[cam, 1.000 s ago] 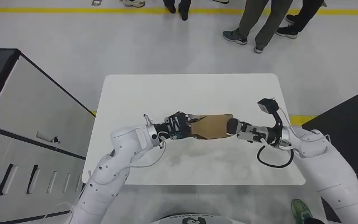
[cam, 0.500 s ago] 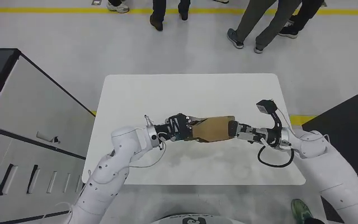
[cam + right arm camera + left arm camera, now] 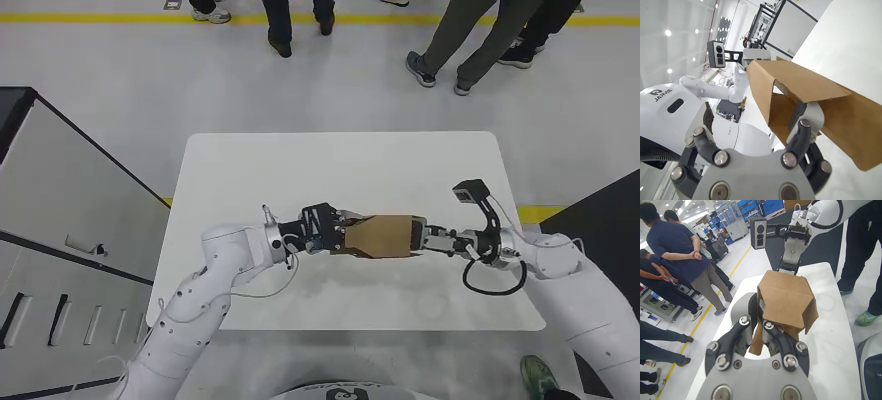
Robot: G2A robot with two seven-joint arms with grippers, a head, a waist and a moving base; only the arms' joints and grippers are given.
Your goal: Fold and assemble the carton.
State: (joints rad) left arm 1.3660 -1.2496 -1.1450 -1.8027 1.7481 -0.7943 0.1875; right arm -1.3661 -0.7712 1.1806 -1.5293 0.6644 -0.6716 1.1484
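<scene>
We see carton (image 3: 380, 236) at middle of table (image 3: 300, 170), lengthwise between both grippers, opened into tube, end flaps loose. One end: left gripper (image 3: 757, 315) clamped narrow on flap (one pad hidden behind cardboard). Opposite open end: right gripper (image 3: 757, 108), fingers (image 3: 807, 115) spread wide, one inside tube, carton wall between them, not pinched. We can't tell whether carton touches table.

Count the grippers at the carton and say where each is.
2. The left gripper is shut on a flap at one end of the carton. The right gripper is open at the opposite end, one finger at its mouth, the other outside. None hidden.
</scene>
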